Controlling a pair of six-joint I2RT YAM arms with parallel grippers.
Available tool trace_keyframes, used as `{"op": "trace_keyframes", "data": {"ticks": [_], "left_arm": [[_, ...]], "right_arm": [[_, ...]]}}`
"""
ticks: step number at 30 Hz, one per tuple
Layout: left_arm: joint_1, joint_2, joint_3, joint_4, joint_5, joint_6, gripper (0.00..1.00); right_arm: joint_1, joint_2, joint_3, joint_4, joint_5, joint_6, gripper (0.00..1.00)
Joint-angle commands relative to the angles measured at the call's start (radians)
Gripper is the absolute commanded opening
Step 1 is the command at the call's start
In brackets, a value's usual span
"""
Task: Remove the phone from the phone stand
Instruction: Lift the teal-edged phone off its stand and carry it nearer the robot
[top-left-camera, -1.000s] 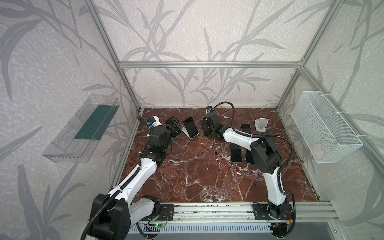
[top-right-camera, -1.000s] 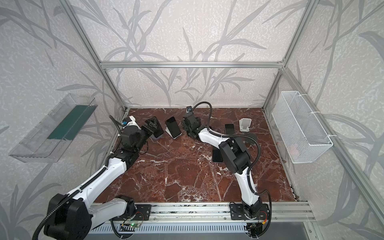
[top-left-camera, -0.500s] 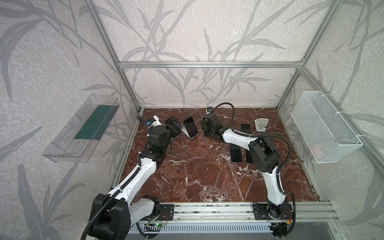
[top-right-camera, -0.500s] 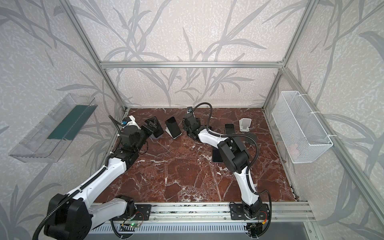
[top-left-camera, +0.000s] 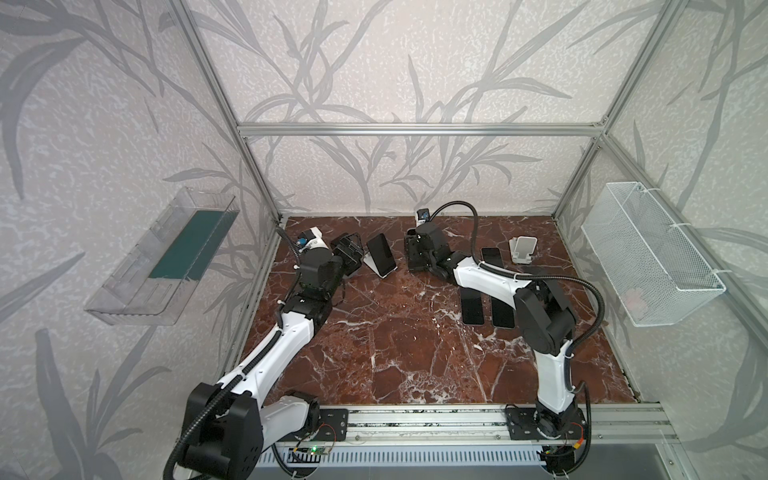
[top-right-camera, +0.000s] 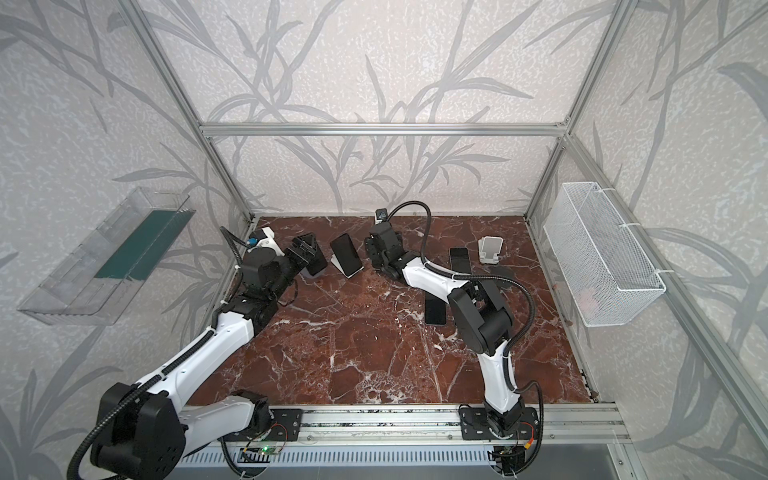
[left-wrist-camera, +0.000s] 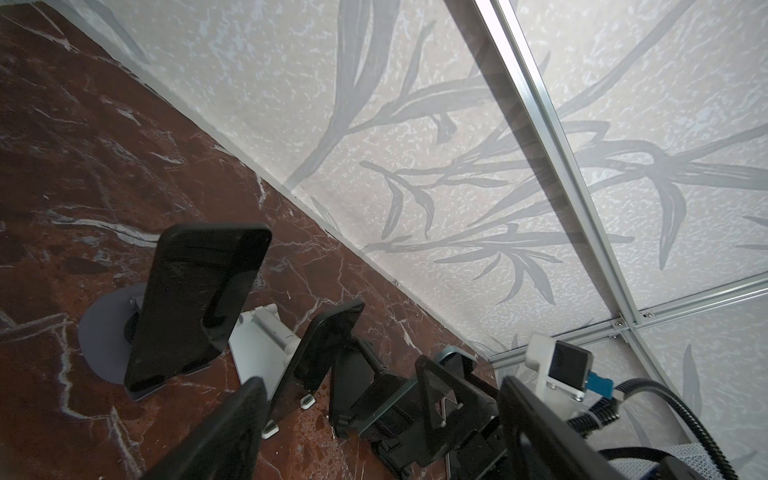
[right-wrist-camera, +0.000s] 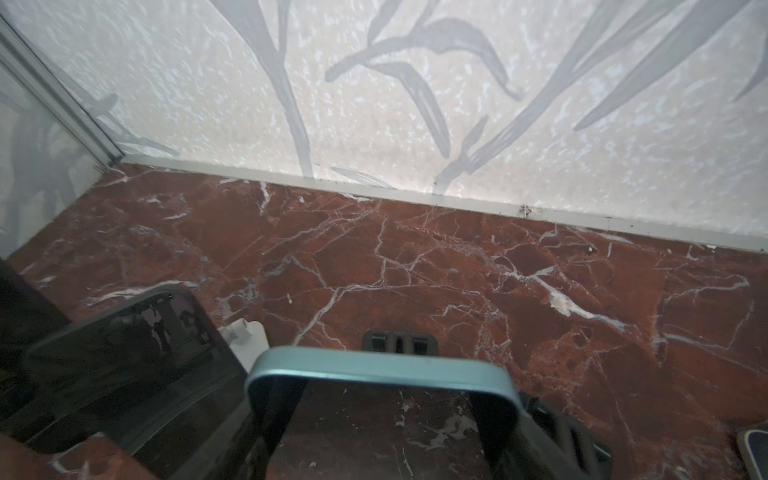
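Right wrist view: teal-edged phone (right-wrist-camera: 376, 372) lifted off black stand (right-wrist-camera: 399, 341), right gripper (top-left-camera: 417, 255) apparently clamped on it; left gripper (top-left-camera: 348, 250) spread, empty. A skewed lift could knock the stand, toppling the neighbouring phone (right-wrist-camera: 124, 353).

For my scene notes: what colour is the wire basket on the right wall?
White. The wire basket shows best in a top view.

Shelf: clear plastic wall shelf (top-left-camera: 124, 286) lined with a dark green mat (top-left-camera: 191, 245), mounted on the left wall.
Basket: white wire-mesh basket (top-left-camera: 623, 232), hung on the right wall; a small pale item inside, too small to identify.
Surface: red-brown marble tabletop (top-left-camera: 415, 353) with white veins.
Frame: silver aluminium bars (top-left-camera: 415, 129) along the enclosure's edges.
Walls: pale wallpaper (top-left-camera: 415, 62) printed with grey leaves.
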Motion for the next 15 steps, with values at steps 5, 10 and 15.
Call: {"op": "trace_keyframes", "data": {"ticks": [5, 10, 15], "left_arm": [[0.003, 0.022, 0.032, 0.028, 0.028, -0.013, 0.86], [-0.005, 0.04, 0.035, 0.09, 0.129, -0.058, 0.84], [-0.033, 0.05, 0.039, 0.105, 0.157, -0.072, 0.83]], "right_arm": [[0.028, -0.234, -0.082, 0.009, 0.024, -0.029, 0.6], [0.031, -0.414, -0.231, -0.001, 0.044, -0.033, 0.58], [0.031, -0.578, -0.353, -0.066, 0.083, -0.034, 0.58]]}}
